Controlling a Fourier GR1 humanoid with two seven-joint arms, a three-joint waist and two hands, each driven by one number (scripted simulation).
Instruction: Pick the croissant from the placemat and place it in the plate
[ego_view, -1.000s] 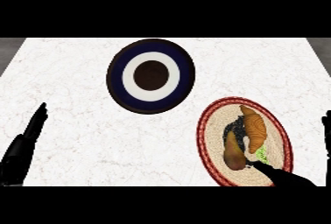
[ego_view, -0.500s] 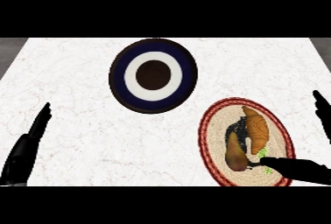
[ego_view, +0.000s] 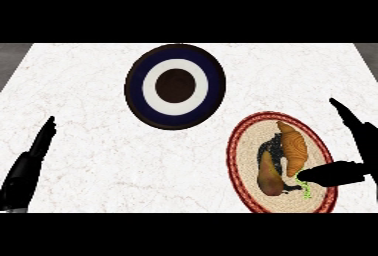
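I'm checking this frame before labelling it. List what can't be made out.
- Head view: right hand is cut off by the right edge; contact between its thumb and the croissant is unclear.
- Dark object beside the croissant on the placemat: unidentifiable.
- Left hand: edge-on.

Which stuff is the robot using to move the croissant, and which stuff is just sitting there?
For the job:
croissant
placemat
plate
right hand, its thumb at the croissant's near end

Just there:
left hand, open and resting at the left edge
a dark brown thing beside the croissant on the placemat
counter
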